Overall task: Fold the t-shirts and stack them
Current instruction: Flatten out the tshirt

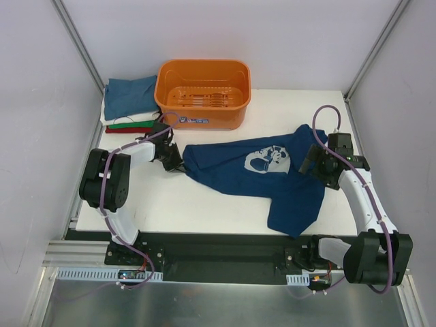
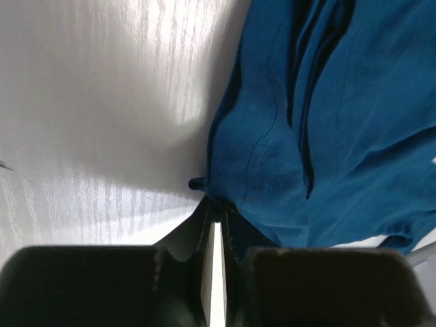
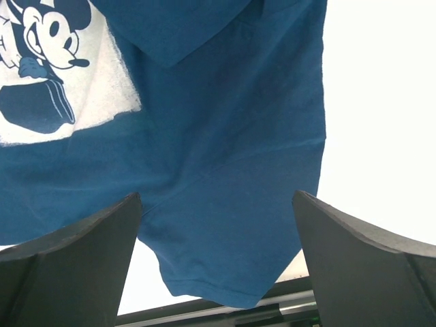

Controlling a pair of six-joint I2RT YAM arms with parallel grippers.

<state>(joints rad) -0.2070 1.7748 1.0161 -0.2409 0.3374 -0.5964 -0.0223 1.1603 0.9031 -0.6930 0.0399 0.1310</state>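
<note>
A dark navy-blue t-shirt (image 1: 252,174) with a white cartoon print lies crumpled across the middle of the table. My left gripper (image 1: 178,163) is at its left edge. In the left wrist view the fingers stand almost together, shut (image 2: 215,208) on a small fold of the navy cloth (image 2: 327,136) at their tips. My right gripper (image 1: 310,162) hovers over the shirt's right side, open wide, with blue cloth (image 3: 225,136) below and between its fingers (image 3: 102,231) but not pinched. Folded t-shirts are stacked at the back left: teal (image 1: 129,95) on top, with white, green (image 1: 129,122) and red edges beneath.
An orange plastic basket (image 1: 203,92) stands at the back, right of the folded stack. The white table (image 1: 204,204) has walls on the left, right and back. The black rail with the arm bases (image 1: 225,255) runs along the near edge.
</note>
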